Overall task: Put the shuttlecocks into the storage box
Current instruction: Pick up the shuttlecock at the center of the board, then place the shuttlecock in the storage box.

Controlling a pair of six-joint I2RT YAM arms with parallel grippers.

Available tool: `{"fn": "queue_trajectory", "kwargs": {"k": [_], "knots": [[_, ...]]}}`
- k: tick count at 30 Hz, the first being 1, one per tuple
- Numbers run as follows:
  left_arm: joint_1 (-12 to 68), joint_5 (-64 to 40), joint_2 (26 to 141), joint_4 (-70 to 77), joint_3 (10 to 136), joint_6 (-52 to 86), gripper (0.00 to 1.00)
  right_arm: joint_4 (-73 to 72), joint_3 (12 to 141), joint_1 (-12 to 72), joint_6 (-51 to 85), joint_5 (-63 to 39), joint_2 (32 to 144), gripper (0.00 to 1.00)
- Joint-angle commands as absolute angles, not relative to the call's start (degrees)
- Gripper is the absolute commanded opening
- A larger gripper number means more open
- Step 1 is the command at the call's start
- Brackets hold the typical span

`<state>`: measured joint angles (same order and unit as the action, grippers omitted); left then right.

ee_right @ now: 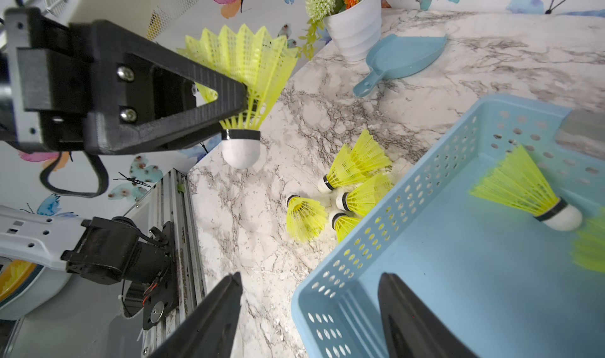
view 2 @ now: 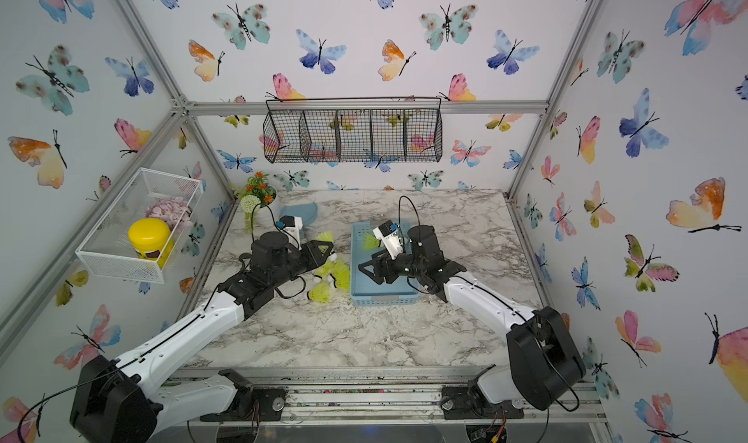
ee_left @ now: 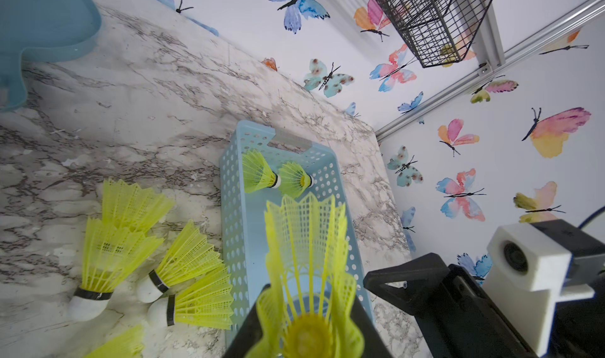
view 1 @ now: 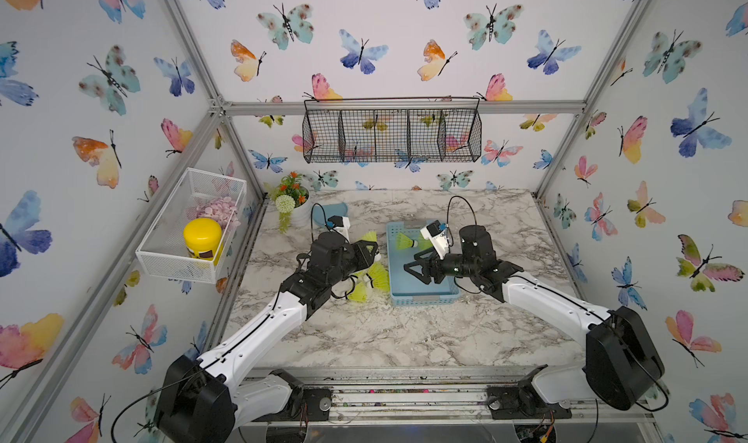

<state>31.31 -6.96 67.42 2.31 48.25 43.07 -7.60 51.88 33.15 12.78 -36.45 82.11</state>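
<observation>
The light blue storage box (view 1: 425,299) (view 2: 384,297) sits mid-table. Two neon yellow-green shuttlecocks (ee_left: 258,173) (ee_left: 294,179) lie at its far end, one clear in the right wrist view (ee_right: 523,189). Several more shuttlecocks (view 1: 376,277) (ee_right: 357,163) lie heaped on the marble against the box's left wall (ee_left: 232,209). My left gripper (view 1: 372,250) (ee_left: 307,307) is shut on a shuttlecock (ee_left: 304,242) (ee_right: 242,62), raised just left of the box, white tip down. My right gripper (view 1: 409,270) (ee_right: 311,278) is open and empty, held above the inside of the box.
A blue dustpan (view 1: 330,210) and a white flower pot (view 1: 293,202) stand at the back left. A white mesh basket (view 1: 190,226) with a yellow jar hangs on the left wall. A black wire basket (view 1: 392,131) hangs on the back wall.
</observation>
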Motion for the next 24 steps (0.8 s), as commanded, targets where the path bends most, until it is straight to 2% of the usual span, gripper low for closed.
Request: {"fn": "queue_trajectory", "kwargs": {"k": [1,17,21,24], "knots": [[32.23,-9.40,68.31,8.42,49.34,44.33,0.32,-13.34,54.16,33.87,16.85,-39.55,83.83,0.73],[36.62,-8.88,72.42,12.12,50.97,45.87,0.32,-15.11,61.16,36.12,17.66,-42.88,90.86,0.71],[36.96,-8.71,72.69,12.57,50.80,46.14,0.32,-15.78,61.44,36.30,18.01,-43.58,91.23,0.64],[37.09,-8.79,72.94,12.57,50.79,46.32,0.32,-15.89,61.61,36.38,18.19,-44.33,91.37,0.54]]}}
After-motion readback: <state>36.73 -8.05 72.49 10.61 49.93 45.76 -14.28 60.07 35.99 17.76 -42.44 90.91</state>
